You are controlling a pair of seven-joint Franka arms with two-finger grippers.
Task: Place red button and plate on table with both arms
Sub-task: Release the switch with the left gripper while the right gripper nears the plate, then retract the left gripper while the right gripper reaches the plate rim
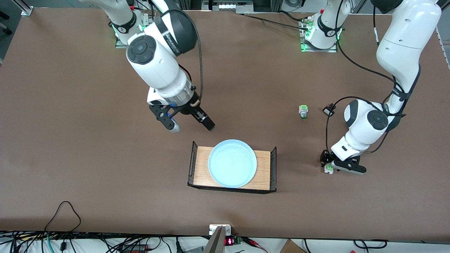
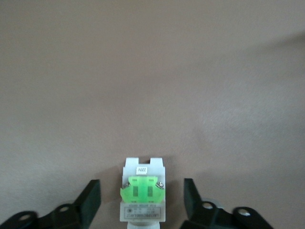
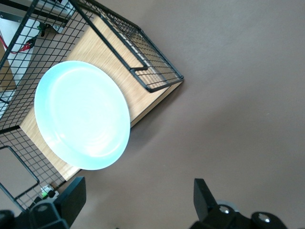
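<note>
The red button (image 1: 328, 169) rests on the brown table (image 1: 105, 158) toward the left arm's end, showing only its whitish body and green block (image 2: 142, 191); its cap is hidden. My left gripper (image 1: 333, 166) straddles it, open, with a gap between each finger (image 2: 90, 198) and the body. The light blue plate (image 1: 232, 163) lies on the wooden tray (image 1: 202, 165) and also shows in the right wrist view, plate (image 3: 81, 114) on tray (image 3: 102, 52). My right gripper (image 1: 192, 128) hangs open and empty over the table beside the tray; in its wrist view the gripper (image 3: 139, 193) holds nothing.
A green-capped switch (image 1: 303, 111) and a small black-and-white part (image 1: 328, 110) lie on the table, farther from the front camera than the left gripper. The tray has black wire ends (image 1: 273, 168). Cables run along the table's front edge (image 1: 63, 218).
</note>
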